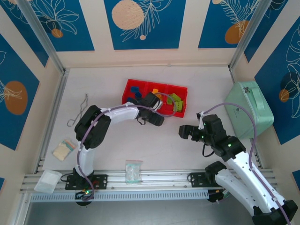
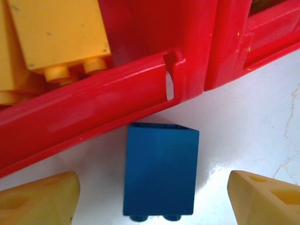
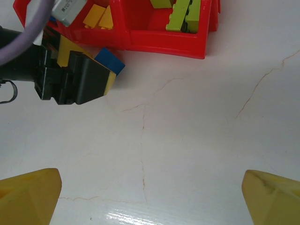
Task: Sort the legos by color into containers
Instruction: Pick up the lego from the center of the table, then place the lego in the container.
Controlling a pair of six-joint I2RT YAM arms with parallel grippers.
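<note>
A blue lego [image 2: 161, 171] lies on the white table just outside the red tray's wall [image 2: 93, 117], studs pointing away from the tray. My left gripper [image 2: 152, 192] is open, with one yellow finger on each side of the brick and a gap to both. The right wrist view has that brick [image 3: 110, 61] at the tip of the left gripper [image 3: 75, 79]. Inside the red tray [image 1: 180, 89], blue legos [image 1: 136, 91] lie in the left compartment, orange-yellow ones [image 2: 56, 37] in the middle and lime green ones [image 3: 180, 14] on the right. My right gripper [image 3: 150, 197] hangs open over bare table.
A mint-green case [image 1: 248, 108] stands at the right edge. A clear bag [image 1: 133, 171] lies near the front rail. Metal tongs [image 1: 79, 110], a small packet [image 1: 64, 149] and a clear plastic tub [image 1: 47, 180] sit on the left side.
</note>
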